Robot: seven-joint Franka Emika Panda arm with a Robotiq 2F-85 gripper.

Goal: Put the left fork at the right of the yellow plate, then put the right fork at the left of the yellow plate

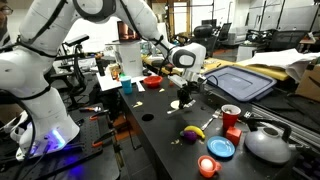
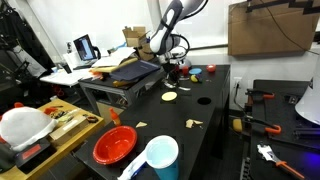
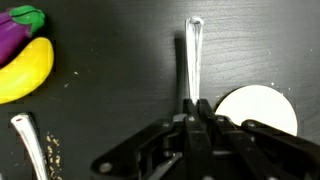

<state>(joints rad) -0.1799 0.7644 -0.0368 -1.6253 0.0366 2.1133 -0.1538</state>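
The gripper [image 3: 193, 110] has its fingers pressed together on the handle of one fork [image 3: 192, 50] — in the wrist view this fork is just beside the yellow plate [image 3: 258, 112], over the black table [image 3: 120, 100]. The other fork [image 3: 30, 148] lies well apart — near a toy banana [image 3: 25, 70].

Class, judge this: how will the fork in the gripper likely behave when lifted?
The fork looks like rigid metal, so it should stay straight, not droop. Thin and glossy, it may slip or pivot in the gripper, which pinches it near the middle. Being flat, it probably will not roll.
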